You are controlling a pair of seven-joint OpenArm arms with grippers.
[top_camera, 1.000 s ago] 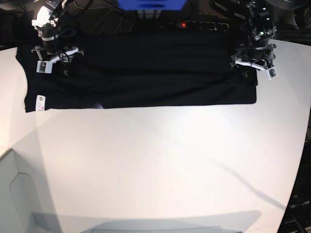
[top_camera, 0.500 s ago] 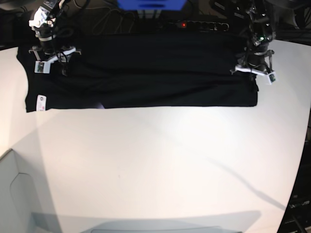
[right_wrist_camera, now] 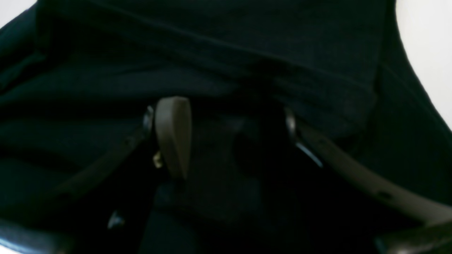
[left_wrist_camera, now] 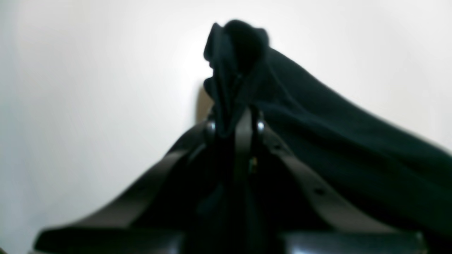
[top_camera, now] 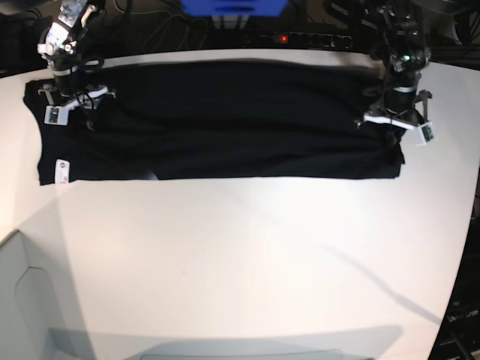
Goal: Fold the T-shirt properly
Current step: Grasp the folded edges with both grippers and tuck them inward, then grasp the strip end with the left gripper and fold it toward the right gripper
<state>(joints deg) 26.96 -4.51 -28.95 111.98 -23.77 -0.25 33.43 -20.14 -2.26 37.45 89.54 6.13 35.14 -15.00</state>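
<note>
The black T-shirt [top_camera: 225, 120] lies spread in a long band across the far part of the white table [top_camera: 240, 262], a small white label [top_camera: 62, 169] at its near left corner. At the shirt's right end my left gripper [top_camera: 393, 126] is shut on a bunched fold; in the left wrist view that cloth [left_wrist_camera: 243, 53] pokes up from between the closed fingers of the gripper [left_wrist_camera: 233, 124]. Over the shirt's left end my right gripper [top_camera: 70, 103] stands open. In the right wrist view its fingers [right_wrist_camera: 173, 134] are wide apart over dark cloth [right_wrist_camera: 247, 53].
A power strip with a red light [top_camera: 283, 37] and cables run behind the table's far edge, with a blue object [top_camera: 232, 6] behind that. A pale grey panel [top_camera: 15, 300] stands at the near left corner. The table's right edge curves near my left arm.
My left gripper has shut on the shirt's right end and drawn it toward the front right. The shirt's far edge slid forward off the back. My right gripper shifted left and toward the front.
</note>
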